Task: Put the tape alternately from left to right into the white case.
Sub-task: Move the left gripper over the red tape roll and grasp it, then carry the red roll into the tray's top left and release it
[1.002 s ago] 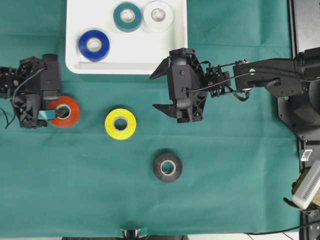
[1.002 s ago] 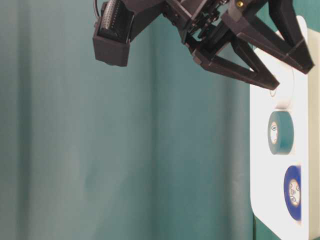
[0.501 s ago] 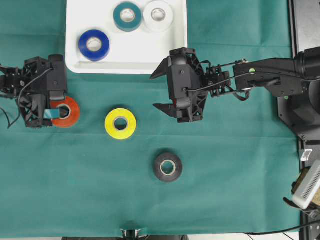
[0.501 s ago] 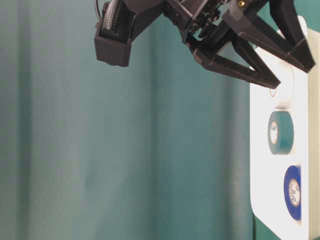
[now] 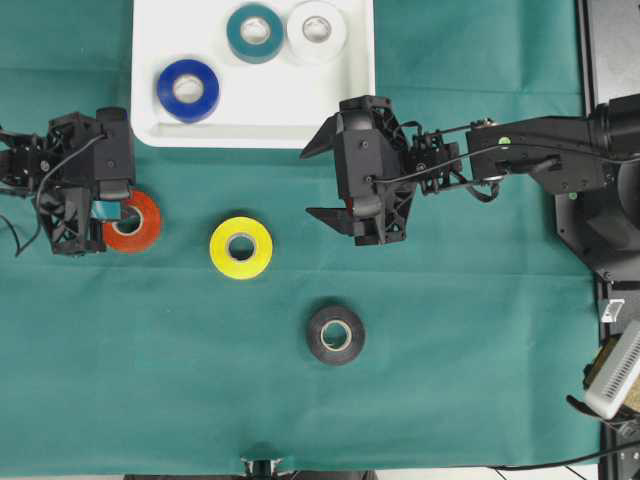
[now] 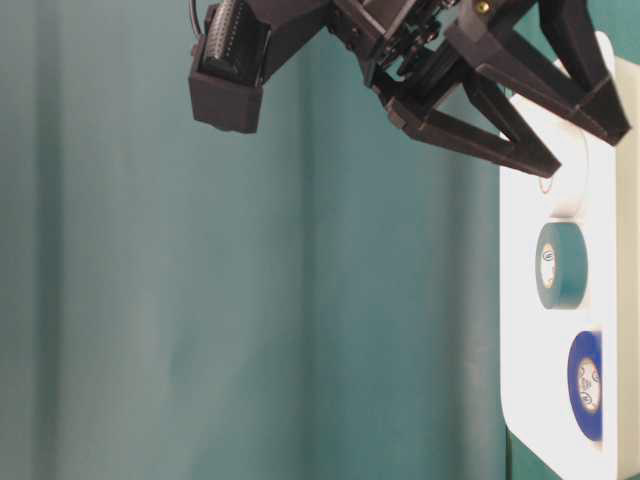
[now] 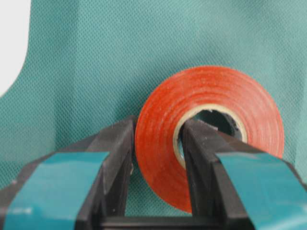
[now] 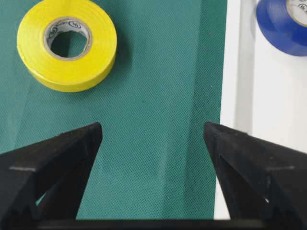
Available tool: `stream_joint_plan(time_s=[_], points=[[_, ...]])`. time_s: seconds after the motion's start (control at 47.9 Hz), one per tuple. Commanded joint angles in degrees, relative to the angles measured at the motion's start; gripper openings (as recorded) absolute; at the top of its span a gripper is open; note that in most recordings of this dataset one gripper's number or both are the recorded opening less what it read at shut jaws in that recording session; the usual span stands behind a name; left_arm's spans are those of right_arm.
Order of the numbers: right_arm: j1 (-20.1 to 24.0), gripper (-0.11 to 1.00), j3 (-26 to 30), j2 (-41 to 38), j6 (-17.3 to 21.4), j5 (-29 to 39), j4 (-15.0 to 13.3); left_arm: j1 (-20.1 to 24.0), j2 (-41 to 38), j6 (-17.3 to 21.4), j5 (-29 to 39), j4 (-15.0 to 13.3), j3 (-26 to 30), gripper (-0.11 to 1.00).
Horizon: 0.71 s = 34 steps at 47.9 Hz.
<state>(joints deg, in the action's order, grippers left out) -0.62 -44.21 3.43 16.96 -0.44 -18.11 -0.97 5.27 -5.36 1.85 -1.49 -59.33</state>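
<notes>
My left gripper point(image 5: 112, 212) is shut on the red tape point(image 5: 137, 224) at the left of the green cloth. One finger point(image 7: 115, 148) presses the roll's outer wall and the other sits inside the core of the red tape point(image 7: 211, 84). The white case point(image 5: 300, 110) at the back holds a blue roll point(image 5: 187, 90), a teal roll point(image 5: 254, 33) and a white roll point(image 5: 316, 32). My right gripper point(image 5: 308, 183) hangs open and empty just in front of the case's near right corner. A yellow tape point(image 5: 241, 247) and a black tape point(image 5: 335, 334) lie flat on the cloth.
In the right wrist view the yellow tape point(image 8: 67, 43) lies ahead to the left and the case rim point(image 8: 232, 72) runs along the right. The right arm's base point(image 5: 610, 200) stands at the table's right edge.
The left gripper's jaws have closed from wide open onto the red tape's wall, and the roll has shifted slightly. The right arm has stayed still.
</notes>
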Motion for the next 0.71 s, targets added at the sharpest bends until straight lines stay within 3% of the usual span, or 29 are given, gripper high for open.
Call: stream_joint_plan(time_s=[0.0,0.459,0.689], points=[[0.1,0.8,0.5,0.8,0.1,-0.2,0.1,-0.4,0.9,-0.2,0.0,0.1,0.6,0.27],[0.2,0.8,0.4,0.8,0.1,-0.2,0.1,-5.5,9.0,-1.2,7.6,-0.1,3.3,0.27],[0.1,0.8,0.4,0.8,0.1,-0.2,0.1,-5.8,12.2,-1.3,9.6,-0.1,3.6,0.27]])
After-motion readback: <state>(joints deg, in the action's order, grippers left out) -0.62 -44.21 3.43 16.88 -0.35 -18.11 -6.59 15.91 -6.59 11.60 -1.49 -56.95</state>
